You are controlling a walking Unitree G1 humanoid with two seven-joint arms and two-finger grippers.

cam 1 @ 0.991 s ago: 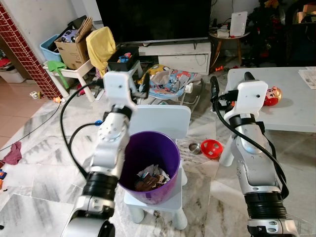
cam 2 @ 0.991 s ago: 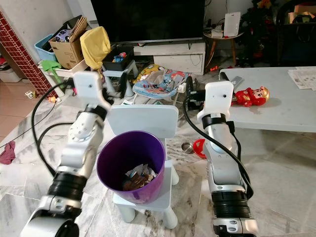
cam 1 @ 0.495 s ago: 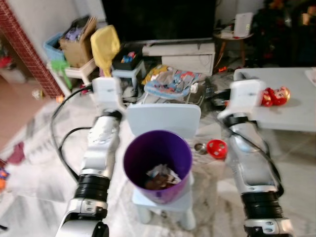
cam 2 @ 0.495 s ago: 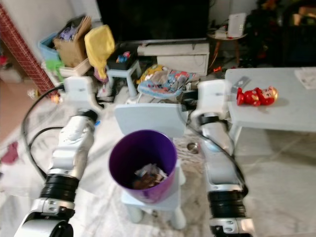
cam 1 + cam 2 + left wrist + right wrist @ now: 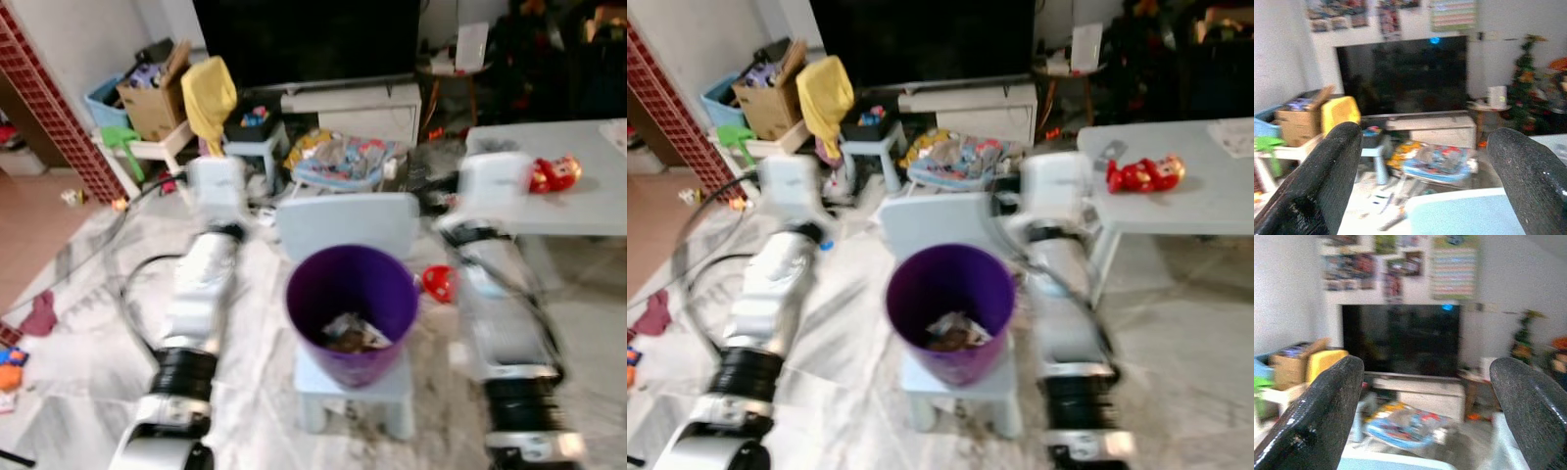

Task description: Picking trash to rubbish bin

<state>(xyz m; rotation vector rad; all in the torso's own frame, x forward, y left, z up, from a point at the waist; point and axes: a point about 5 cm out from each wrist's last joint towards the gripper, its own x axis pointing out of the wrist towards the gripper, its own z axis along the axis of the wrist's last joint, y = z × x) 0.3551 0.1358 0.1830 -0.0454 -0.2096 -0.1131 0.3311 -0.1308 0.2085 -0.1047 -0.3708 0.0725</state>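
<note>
A purple plastic rubbish bin (image 5: pixel 351 303) stands upright on the seat of a small pale-blue child's chair (image 5: pixel 345 223), its open mouth facing up and its back wall close against the chair's backrest. The bin tapers slightly toward its base and covers most of the seat. At its bottom lies a small heap of crumpled trash (image 5: pixel 348 333), white and brownish wrappers, well below the rim.

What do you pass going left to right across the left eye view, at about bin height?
Left arm → purple bin with trash inside, on a small white chair → red bowl on the floor → right arm.
</note>
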